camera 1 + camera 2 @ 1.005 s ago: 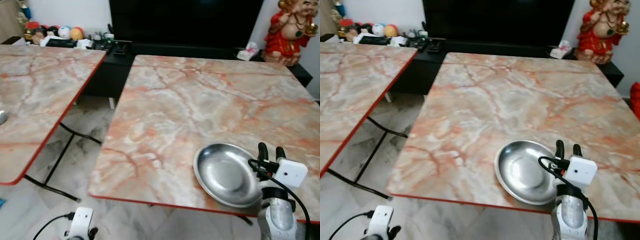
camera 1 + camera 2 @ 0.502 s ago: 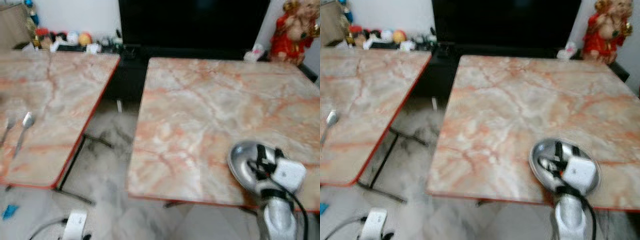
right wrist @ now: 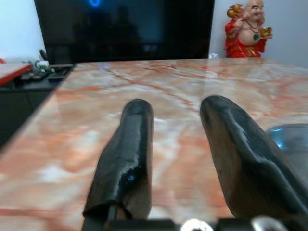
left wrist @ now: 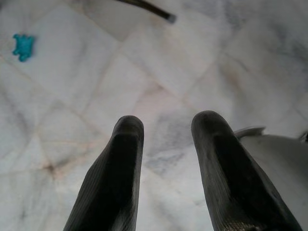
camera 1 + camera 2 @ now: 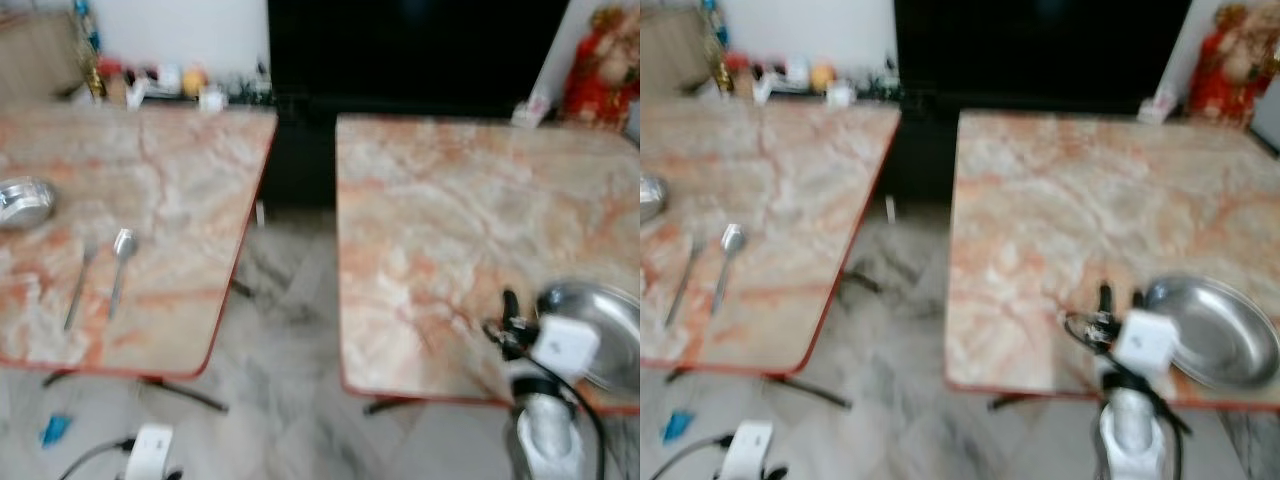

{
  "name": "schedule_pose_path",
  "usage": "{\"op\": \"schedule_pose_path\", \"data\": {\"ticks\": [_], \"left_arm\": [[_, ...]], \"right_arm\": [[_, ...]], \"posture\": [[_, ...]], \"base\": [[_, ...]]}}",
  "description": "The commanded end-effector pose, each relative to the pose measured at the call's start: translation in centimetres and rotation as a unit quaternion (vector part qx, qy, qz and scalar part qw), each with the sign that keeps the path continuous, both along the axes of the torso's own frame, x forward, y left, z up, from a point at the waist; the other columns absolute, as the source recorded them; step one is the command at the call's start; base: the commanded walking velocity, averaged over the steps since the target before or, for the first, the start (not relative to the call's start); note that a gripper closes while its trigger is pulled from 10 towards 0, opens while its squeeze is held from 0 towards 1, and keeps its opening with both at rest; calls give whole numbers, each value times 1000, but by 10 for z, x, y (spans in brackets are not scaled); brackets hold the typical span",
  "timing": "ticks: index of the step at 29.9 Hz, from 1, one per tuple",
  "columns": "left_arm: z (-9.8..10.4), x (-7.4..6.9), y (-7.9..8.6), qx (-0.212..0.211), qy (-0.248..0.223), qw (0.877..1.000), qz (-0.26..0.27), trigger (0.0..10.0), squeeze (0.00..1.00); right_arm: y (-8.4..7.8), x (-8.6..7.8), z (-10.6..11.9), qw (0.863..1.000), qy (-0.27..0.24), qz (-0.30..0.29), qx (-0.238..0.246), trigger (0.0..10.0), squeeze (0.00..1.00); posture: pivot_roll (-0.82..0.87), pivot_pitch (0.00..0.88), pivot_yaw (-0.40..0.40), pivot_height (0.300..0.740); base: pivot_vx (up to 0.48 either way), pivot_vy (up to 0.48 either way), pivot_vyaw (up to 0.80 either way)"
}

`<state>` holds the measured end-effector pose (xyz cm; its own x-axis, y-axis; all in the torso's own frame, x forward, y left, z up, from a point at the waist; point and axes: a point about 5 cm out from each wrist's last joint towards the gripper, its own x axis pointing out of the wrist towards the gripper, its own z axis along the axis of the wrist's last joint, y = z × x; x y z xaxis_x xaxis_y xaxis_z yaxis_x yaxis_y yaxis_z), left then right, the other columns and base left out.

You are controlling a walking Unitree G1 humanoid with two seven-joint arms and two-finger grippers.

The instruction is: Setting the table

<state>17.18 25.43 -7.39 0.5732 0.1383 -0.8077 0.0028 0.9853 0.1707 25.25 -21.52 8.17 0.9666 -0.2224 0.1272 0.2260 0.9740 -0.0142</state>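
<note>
Blurred head views, steel plate (image 5: 1212, 330) lay at lower right on the right marble table (image 5: 1060, 200), right gripper (image 3: 175, 159) spread empty just beside it, left gripper (image 4: 166, 168) parted over floor (image 4: 72, 86), spoon (image 5: 120, 265) and fork (image 5: 78, 290) at left.

Spoon (image 5: 121, 262) right of fork (image 5: 78, 291)
</note>
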Motion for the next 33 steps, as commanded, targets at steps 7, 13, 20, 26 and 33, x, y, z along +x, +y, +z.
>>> {"op": "schedule_pose_path", "data": {"ticks": [7,13,20,26,33], "left_arm": [[-2,0,-6,-9,1,1000,4,10000,0],[-2,-1,-5,-9,2,1000,6,10000,0],[-2,-2,-3,-8,3,1000,6,10000,0],[-2,-4,-2,-9,3,1000,7,10000,0],[-2,-1,-6,-11,1,1000,6,10000,0]], "right_arm": [[-7,1,3,1000,1,-4,-11,10000,0],[-4,2,4,999,4,11,-30,10000,0],[-1,3,4,999,3,14,-29,10000,0],[2,2,3,999,4,18,-29,10000,0],[-1,3,3,1000,6,14,-24,10000,0]], "posture": [[59,0,-32,740],[63,0,-34,740],[60,0,-31,740],[61,0,-31,740],[62,0,-32,740]], "base": [[0,377,0],[0,376,71],[0,376,600],[0,372,646],[0,373,92]]}}
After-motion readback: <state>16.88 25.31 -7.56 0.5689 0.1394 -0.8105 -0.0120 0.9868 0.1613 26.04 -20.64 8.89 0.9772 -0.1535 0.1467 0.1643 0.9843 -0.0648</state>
